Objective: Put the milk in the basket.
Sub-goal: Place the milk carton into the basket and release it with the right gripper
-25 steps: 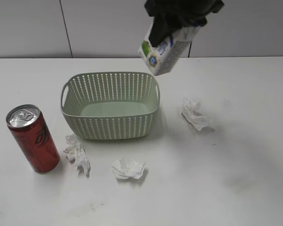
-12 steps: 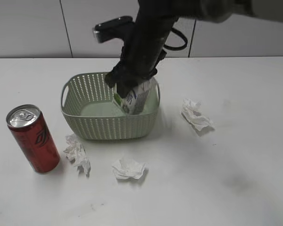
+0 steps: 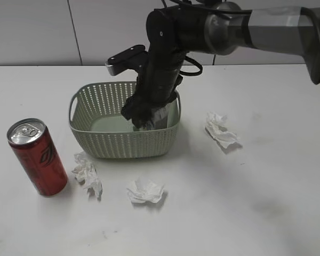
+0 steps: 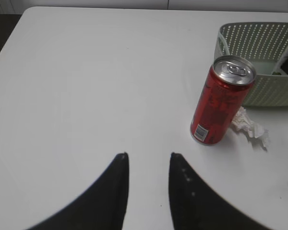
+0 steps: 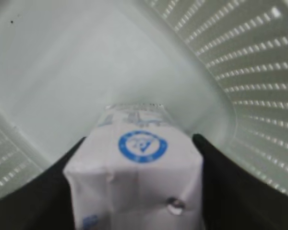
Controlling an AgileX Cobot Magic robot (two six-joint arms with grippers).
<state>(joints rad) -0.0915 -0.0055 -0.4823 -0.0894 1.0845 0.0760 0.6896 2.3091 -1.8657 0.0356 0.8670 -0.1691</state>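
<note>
The pale green basket (image 3: 122,141) stands mid-table; its inside wall fills the right wrist view (image 5: 259,62), and its end shows in the left wrist view (image 4: 273,91). My right gripper (image 3: 145,118) reaches down inside it, opening around the milk (image 3: 159,114), a white carton with a blue round mark (image 5: 139,177). The carton sits low in the basket's right end, near the floor; whether it touches I cannot tell. My left gripper (image 4: 148,155) is open and empty over bare table, left of the red can.
A red drink can (image 3: 37,157) stands left of the basket, also in the left wrist view (image 4: 221,108). Crumpled tissues lie in front of the basket (image 3: 87,173) (image 3: 145,191) and to its right (image 3: 220,130).
My right gripper has come down from above the basket's back right corner into the basket, carrying the milk with it. The can and tissues have not moved.
</note>
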